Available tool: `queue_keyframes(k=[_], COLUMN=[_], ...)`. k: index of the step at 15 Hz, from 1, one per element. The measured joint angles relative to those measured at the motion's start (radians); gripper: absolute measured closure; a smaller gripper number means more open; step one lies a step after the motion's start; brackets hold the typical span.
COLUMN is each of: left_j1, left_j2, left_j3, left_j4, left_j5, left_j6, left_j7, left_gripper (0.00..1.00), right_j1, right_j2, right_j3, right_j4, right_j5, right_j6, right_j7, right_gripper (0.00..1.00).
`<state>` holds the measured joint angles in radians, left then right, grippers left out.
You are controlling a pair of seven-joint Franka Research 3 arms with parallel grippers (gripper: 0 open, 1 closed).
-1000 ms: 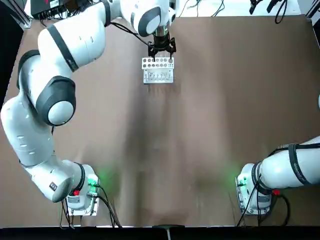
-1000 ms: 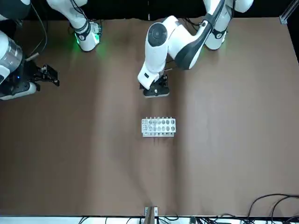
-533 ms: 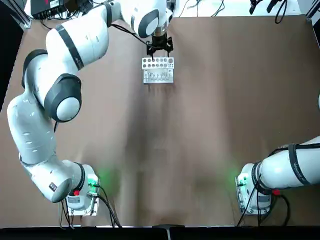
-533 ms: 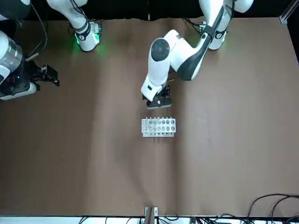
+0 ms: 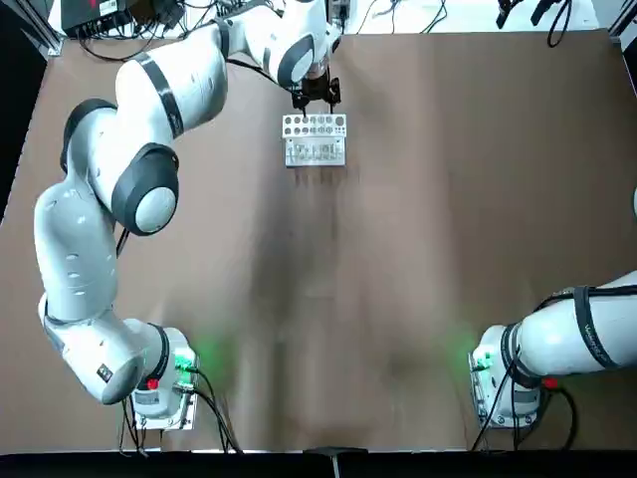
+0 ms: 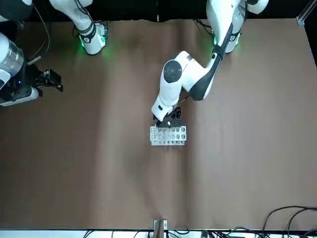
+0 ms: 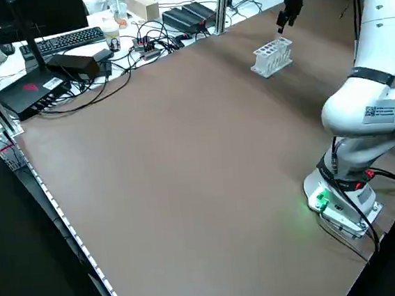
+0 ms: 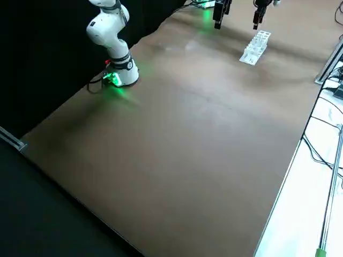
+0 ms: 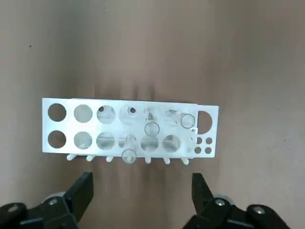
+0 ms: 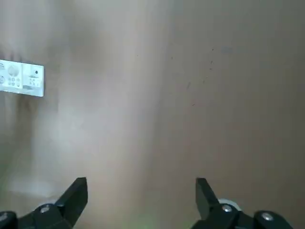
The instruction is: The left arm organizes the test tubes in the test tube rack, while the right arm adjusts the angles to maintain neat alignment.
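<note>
Left gripper [image 9: 143,180] wide, fingers well apart, empty; hangs over the rack [image 9: 114,143], not gripping it. Rack is white, upright, on the far part of the table [image 5: 398,229] from the robot, in front of the left arm [image 5: 149,179]. Two rows of round holes on its top plate, plus a few smaller holes near one end; short white pegs stick out along one long side. Three clear tubes in the rack: one [image 9: 129,155] at the pegged long edge, one [image 9: 152,129] near the middle, one [image 9: 187,120] toward the small-hole end. All look tilted; exact holes can't be told. Right gripper [image 10: 142,185] also wide and empty, over the robot's right part of the table, well apart from the rack. Table surface is brown and smooth, with soft shadows by the rack and green glow near both arm bases. Beyond the table, a white desk [image 7: 125,46] carries a monitor [image 7: 45,16], keyboard [image 7: 68,40], black boxes [image 7: 81,65] and tangled cables [image 7: 102,98]. Metal posts [image 7: 222,5] and dark panels [image 8: 48,214] stand around the table.
</note>
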<state>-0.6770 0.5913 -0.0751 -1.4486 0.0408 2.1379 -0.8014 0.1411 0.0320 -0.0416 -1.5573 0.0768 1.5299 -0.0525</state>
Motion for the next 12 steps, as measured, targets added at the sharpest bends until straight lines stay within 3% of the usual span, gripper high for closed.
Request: queue_keyframes(k=[2,5,12], left_j1=[-0.003,-0.003,-0.002], left_j2=[0.001,0.005,0.038], left_j3=[0.001,0.003,0.012], left_j4=[0.000,0.000,0.000], left_j5=[0.000,0.000,0.000], left_j6=[0.000,-0.002,-0.003], left_j7=[0.005,0.025,0.051], left_gripper=[0.21,0.28,0.32], right_j1=[0.000,0.000,0.000], right_j2=[0.000,0.000,0.000], right_j3=[0.000,0.000,0.000], right_j4=[0.000,0.000,0.000], right_j5=[0.000,0.000,0.000], right_j6=[0.000,0.000,0.000], right_j7=[0.000,0.000,0.000], right_gripper=[0.00,0.00,0.00])
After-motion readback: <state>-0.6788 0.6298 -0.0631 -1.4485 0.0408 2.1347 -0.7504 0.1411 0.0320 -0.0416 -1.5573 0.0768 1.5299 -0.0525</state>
